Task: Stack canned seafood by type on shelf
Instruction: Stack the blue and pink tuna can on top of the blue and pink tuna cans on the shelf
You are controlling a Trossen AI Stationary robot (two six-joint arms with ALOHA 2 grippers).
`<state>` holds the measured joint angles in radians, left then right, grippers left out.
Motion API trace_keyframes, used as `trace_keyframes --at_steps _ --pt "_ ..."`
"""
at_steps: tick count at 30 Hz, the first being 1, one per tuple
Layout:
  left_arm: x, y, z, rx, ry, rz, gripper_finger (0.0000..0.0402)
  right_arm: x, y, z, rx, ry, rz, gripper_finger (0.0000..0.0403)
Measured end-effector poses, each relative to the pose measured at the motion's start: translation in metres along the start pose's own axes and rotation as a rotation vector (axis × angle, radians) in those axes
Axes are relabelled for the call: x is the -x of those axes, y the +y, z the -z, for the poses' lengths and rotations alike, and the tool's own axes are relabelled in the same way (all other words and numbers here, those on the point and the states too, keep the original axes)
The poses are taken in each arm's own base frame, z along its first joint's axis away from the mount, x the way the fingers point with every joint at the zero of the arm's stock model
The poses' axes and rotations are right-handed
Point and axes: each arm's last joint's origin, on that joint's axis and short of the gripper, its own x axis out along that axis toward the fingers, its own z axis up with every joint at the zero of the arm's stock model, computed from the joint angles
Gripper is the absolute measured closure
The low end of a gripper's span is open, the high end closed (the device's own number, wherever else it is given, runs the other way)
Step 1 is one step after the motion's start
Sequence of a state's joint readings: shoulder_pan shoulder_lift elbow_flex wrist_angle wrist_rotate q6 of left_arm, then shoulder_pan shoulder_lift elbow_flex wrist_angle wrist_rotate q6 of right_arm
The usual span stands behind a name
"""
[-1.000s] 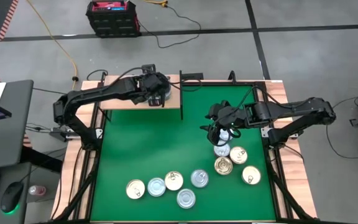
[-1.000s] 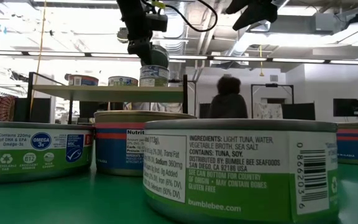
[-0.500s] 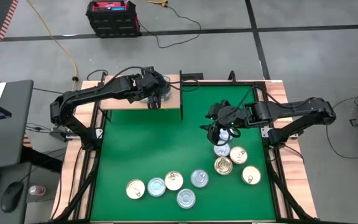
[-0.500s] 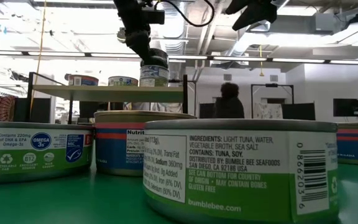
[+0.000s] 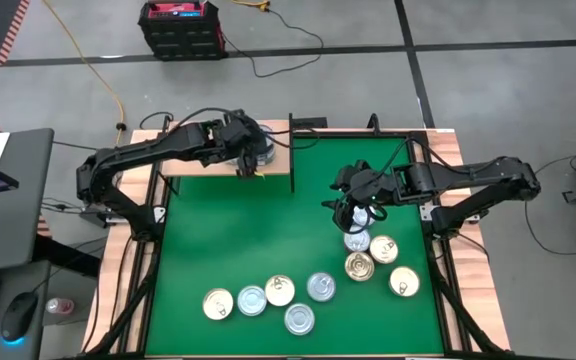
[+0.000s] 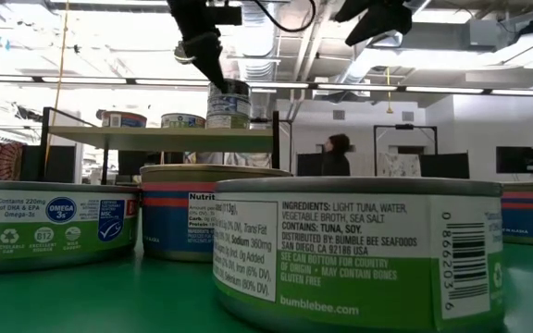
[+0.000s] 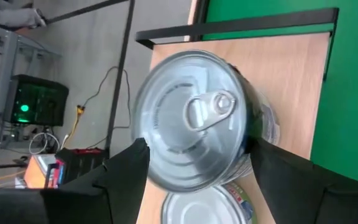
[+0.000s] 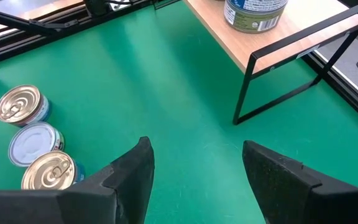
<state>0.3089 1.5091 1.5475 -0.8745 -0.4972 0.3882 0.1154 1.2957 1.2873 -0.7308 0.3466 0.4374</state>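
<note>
The left tool (image 5: 252, 160) hangs over the shelf (image 5: 273, 165) with its fingers (image 7: 120, 171) spread on either side of a silver-topped tin (image 7: 194, 121), which sits on top of another tin on the shelf; from the low view the stack (image 6: 229, 104) looks two high, with no finger gripping it. The step in hand looks like letting go, and to do it well the tool should lift straight up without brushing the tin's rim, or the stack may slide. The right tool (image 5: 351, 208) hovers over the green mat (image 5: 238, 230) with fingers spread and nothing between them, near a cluster of tins (image 5: 373, 256). More tins (image 5: 266, 296) lie at the near edge of the worktop, silver or gold lids up, with blue or green labels
</note>
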Motion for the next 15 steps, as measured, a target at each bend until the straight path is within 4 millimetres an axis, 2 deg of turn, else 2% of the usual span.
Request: trace_keyframes --at_steps 6,10,13,15 --pt "0.016 0.007 0.003 0.051 -0.058 0.023 0.0134 0.0 0.0 0.001 -0.006 0.007 0.001 0.0133" --pt "0.039 0.008 0.004 0.179 -0.181 0.179 0.0134 0.0 -0.002 0.005 -0.012 0.055 0.001 0.0133" --pt "0.056 0.0 0.002 0.259 -0.245 0.323 0.0134 0.0 -0.006 0.012 0.034 0.157 -0.007 0.0133" --pt "0.064 -0.012 0.0 0.282 -0.252 0.398 0.0135 -0.001 -0.014 0.018 0.039 0.246 0.003 0.0134"
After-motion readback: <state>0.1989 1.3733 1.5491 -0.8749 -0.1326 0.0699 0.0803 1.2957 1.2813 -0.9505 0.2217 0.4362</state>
